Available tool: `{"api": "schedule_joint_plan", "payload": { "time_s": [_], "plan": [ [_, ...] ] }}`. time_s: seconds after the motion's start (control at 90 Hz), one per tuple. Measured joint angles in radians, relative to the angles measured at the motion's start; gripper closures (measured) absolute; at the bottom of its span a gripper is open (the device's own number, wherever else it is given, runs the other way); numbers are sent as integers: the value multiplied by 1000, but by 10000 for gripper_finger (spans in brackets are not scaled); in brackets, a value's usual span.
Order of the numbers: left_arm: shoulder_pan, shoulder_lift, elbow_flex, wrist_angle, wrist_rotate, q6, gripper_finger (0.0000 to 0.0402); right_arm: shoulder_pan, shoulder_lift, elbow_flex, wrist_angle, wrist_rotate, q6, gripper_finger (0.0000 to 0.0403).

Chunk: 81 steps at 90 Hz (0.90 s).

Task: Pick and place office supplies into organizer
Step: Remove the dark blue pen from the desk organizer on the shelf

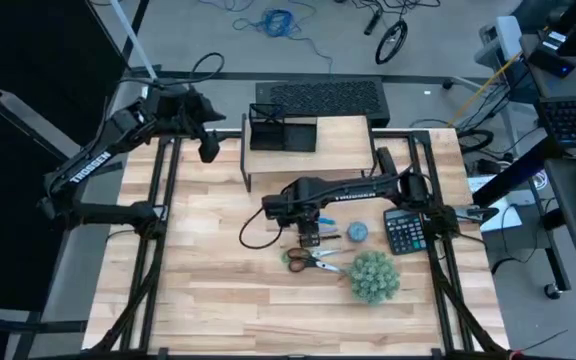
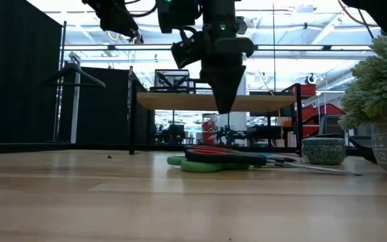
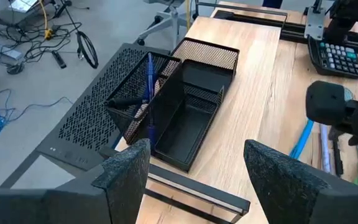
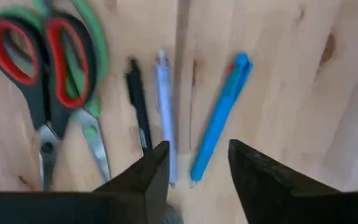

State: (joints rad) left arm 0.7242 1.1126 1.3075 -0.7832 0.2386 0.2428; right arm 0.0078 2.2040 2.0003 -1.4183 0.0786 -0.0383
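1. The right hand hangs above the light wooden surface, fingers parted and empty, pointing down over a row of pens.
2. Between its fingertips in the right wrist view lie a bright blue pen and a pale blue pen, with a dark pen beyond the left fingertip, side by side, none touched.
3. Beside the pens lie the red-handled scissors across the green-handled scissors.
4. The black mesh organizer stands on the light wooden riser shelf, well apart from the pens; a blue pen already stands in its cup section.
5. The left hand waits open and empty near the riser's left end.
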Motion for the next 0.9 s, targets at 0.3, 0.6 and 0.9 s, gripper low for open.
{"api": "schedule_joint_plan", "payload": {
  "time_s": [0.3, 0.6, 0.9],
  "plan": [
    [0, 0, 0, 16, -2, 0, 152, -61, -168, 0, 124, 0, -40, 234],
    [1, 0, 0, 28, -21, 0, 152, -234, -348, 2, 461, 5, -121, 234],
    [2, 0, 0, 45, -66, 0, 152, -407, -338, 2, 732, 6, -185, 234]
  ]
}}
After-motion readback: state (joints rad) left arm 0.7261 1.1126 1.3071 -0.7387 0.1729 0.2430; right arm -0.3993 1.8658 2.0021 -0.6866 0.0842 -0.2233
